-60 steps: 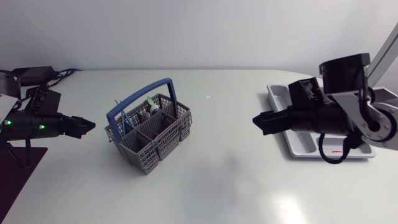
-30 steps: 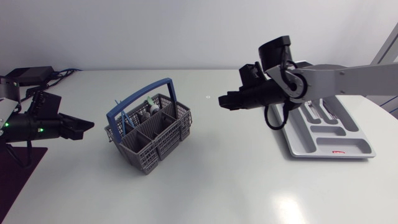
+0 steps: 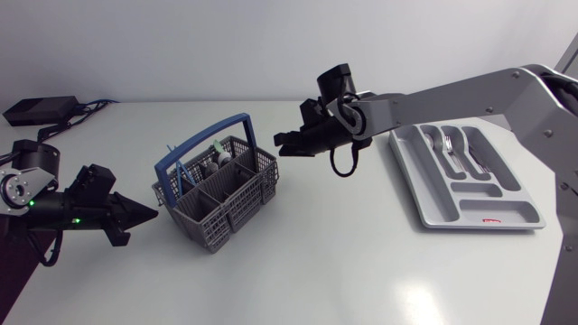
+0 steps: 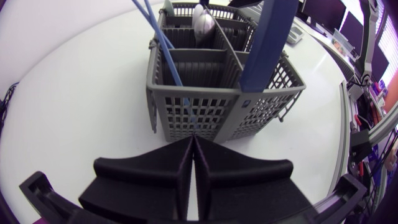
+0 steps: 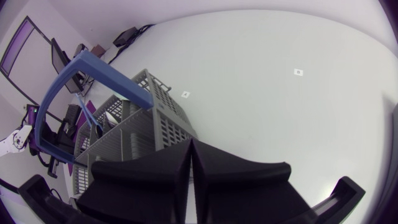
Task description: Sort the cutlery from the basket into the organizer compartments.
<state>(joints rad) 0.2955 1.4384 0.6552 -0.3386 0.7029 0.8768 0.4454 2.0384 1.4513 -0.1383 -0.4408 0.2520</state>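
Since the earlier frames the right gripper (image 3: 282, 141) has been swung from the organizer (image 3: 432, 217) to close by the cutlery basket (image 3: 226, 203), and the left gripper (image 3: 147, 215) brought beside it, presumably to turn the basket. Both pairs of fingers are pressed together, empty; cutlery (image 3: 219, 160) is left standing in the basket.

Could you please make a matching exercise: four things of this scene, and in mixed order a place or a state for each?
1 basket
2 organizer
3 left pincer
4 right pincer

A holds cutlery
B shut, by the basket, on the organizer's side
C has a blue handle
D shut, by the basket, on its side away from the organizer

Pairs: 1-C, 2-A, 3-D, 4-B
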